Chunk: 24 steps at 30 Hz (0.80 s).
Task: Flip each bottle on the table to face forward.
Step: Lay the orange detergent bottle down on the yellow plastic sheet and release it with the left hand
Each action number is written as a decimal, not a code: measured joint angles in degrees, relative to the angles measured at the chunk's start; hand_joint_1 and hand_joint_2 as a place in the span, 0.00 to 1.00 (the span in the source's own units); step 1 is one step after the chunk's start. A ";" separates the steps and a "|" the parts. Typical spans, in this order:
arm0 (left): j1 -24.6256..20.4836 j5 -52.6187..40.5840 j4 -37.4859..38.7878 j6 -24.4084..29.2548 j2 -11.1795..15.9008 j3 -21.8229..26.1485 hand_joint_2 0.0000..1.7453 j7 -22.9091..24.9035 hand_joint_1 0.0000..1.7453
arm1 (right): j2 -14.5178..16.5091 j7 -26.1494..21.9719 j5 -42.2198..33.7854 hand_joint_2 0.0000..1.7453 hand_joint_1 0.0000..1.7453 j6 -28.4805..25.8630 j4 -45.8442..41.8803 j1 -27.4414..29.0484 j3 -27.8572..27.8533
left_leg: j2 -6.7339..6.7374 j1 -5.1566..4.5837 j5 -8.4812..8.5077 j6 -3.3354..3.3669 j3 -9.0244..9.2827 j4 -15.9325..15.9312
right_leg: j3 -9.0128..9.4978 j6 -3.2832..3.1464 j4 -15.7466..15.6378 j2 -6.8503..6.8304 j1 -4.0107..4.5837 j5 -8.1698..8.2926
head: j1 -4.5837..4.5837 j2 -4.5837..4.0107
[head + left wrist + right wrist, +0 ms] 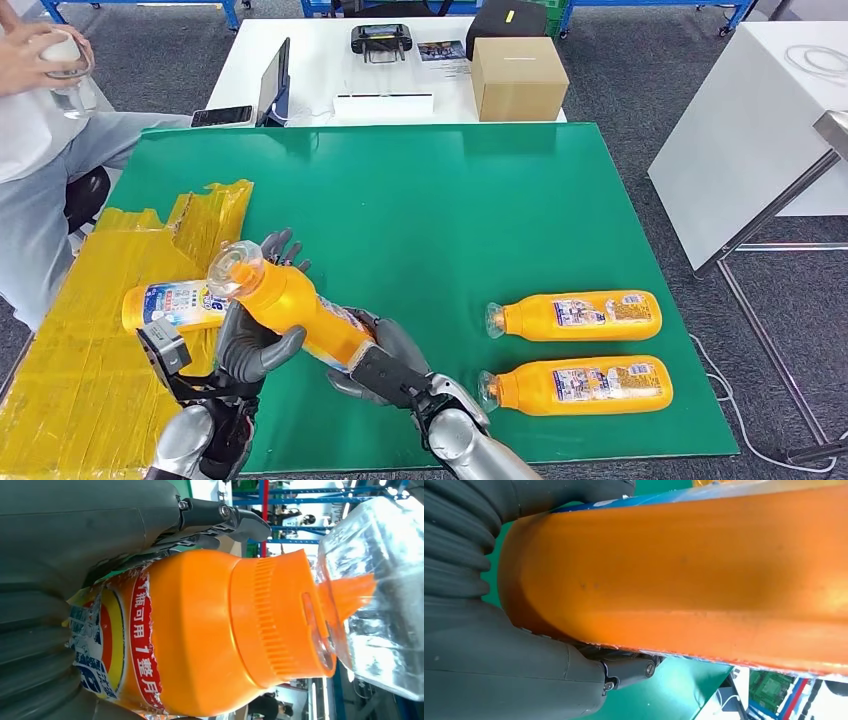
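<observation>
Both hands share one load in the head view: our left hand (255,335) wraps the upper body of an orange plastic bottle with a clear cap (290,305), and our right hand (385,360) is closed round its base, so it hangs tilted above the near left of the green tabletop (450,220). We count four such bottles: the held one, one lying on the yellow taped sheet (60,380) behind it (170,303), and two lying label-up side by side at the right (580,316) (580,387). From the left wrist view, dark fingers (220,522) press the shoulder beside a torn label (115,645) and ribbed collar (270,625). From the right wrist view, the smooth orange wall (684,575) lies against the palm. We judge it stiff, rather slick, weighty if full; the label band seems the safest hold, never the cap.
</observation>
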 joint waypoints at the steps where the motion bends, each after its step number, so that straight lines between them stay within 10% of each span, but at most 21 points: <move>1: -0.01 -0.26 0.13 0.25 0.01 -0.07 1.00 0.01 1.00 | 0.00 0.08 0.12 1.00 1.00 -0.15 0.03 0.00 0.07 | 0.00 0.00 0.00 0.00 0.00 0.00 | 0.00 0.00 0.00 0.00 0.00 0.00 | 0.01 0.00; 17: -0.61 -4.51 1.26 3.90 0.25 -0.62 1.00 -0.37 1.00 | 0.00 0.45 1.17 1.00 0.98 -1.46 0.08 0.09 0.10 | 0.00 0.00 0.00 0.00 0.00 0.00 | 0.00 0.00 0.00 0.00 0.00 0.00 | 0.02 0.00; 21: -0.67 -4.58 1.22 5.30 0.27 -0.66 1.00 -0.58 1.00 | -0.10 -0.05 1.10 1.00 0.12 -2.30 -0.30 0.40 0.08 | 0.00 0.00 0.00 0.00 0.00 0.00 | 0.00 0.00 0.00 0.00 0.00 0.00 | 0.02 0.00; 24: -0.59 -6.05 0.88 8.49 0.50 -0.26 1.00 -1.05 1.00 | -0.43 -1.78 0.37 1.00 0.00 -3.79 -2.69 1.53 -0.19 | 0.00 0.00 0.00 0.00 0.00 0.00 | -0.01 0.00 0.00 0.01 0.00 0.00 | 0.01 0.00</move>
